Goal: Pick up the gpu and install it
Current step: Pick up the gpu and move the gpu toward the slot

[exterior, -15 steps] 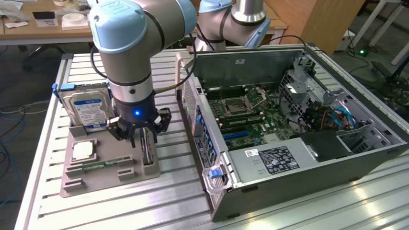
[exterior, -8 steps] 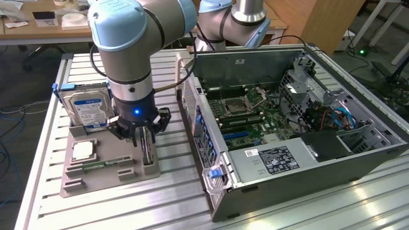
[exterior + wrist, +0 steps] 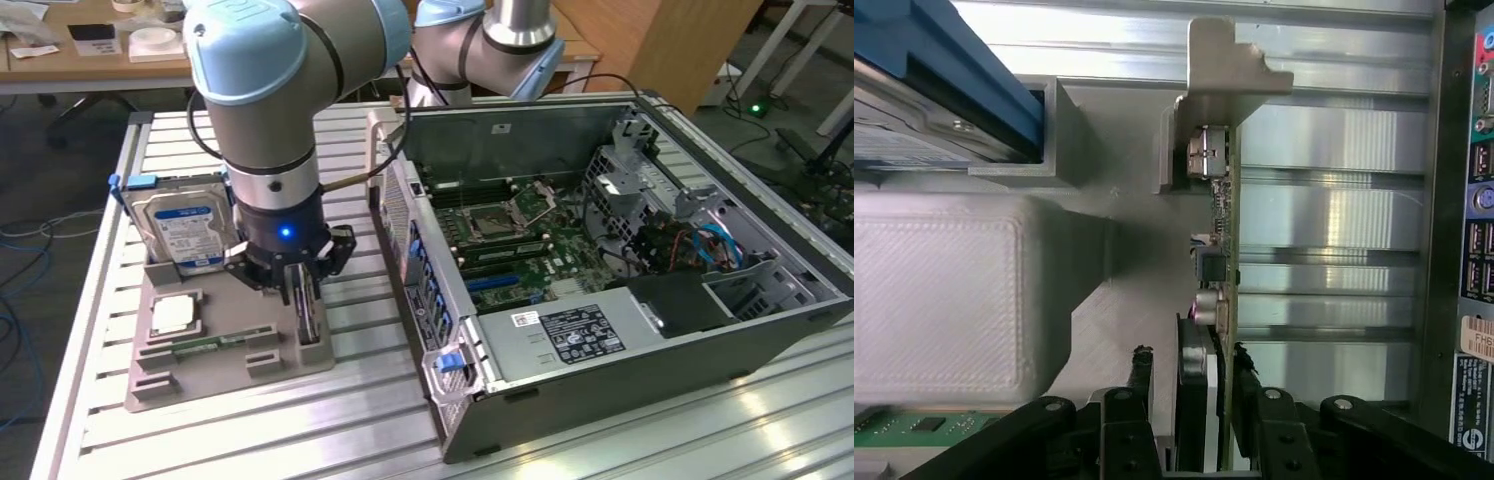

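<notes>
The end effector [image 3: 1191, 365] sits with its fingers apart; the gpu [image 3: 1216, 265] stands edge-up between them in the grey holder [image 3: 1116, 150].

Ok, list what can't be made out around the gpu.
- gpu faces: edge-on in wrist view; gripper covers its top in exterior view.
- Its seat in the gray holder: hidden by the card.
- Hard drive label text: exterior view, too small.

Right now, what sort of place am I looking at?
Probably a robotics lab or workshop for computer assembly: a robot arm stands over a slatted metal table holding an open computer case and a tray with a hard drive.
</notes>
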You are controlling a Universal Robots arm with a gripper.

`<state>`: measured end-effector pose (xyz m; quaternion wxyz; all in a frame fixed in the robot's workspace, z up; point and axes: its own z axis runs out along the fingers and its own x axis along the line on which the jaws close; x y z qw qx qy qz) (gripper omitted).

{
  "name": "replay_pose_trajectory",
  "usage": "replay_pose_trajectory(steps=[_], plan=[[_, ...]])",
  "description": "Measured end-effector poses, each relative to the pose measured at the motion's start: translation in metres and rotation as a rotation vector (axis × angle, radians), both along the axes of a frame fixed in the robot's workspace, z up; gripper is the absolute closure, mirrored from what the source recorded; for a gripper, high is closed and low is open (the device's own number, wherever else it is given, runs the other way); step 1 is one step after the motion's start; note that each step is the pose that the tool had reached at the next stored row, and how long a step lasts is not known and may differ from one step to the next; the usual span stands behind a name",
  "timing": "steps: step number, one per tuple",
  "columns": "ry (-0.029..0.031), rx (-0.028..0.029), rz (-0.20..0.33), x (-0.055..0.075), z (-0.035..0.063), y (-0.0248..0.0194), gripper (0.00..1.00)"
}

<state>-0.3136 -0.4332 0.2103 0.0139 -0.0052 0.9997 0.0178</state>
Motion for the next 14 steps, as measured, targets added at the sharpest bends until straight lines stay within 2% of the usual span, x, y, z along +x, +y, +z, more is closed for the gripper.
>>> replay_pose_trajectory(steps=[4, 5, 9, 11, 12, 14], plan=[[0.0000, 0.0002, 0.000, 0.0001, -0.0001, 0.0000, 0.59], [-0.0001, 0.0002, 0.000, 0.0001, -0.0001, 0.0000, 0.66], [-0.0002, 0.0002, 0.000, 0.0005, -0.0001, 0.0000, 0.66], [0.0001, 0.0001, 0.000, 0.0007, -0.0001, 0.0000, 0.67], [0.0001, 0.0001, 0.000, 0.0008, -0.0001, 0.0000, 0.72], [0.0001, 0.0002, 0.000, 0.0009, -0.0002, 0.0000, 0.72]])
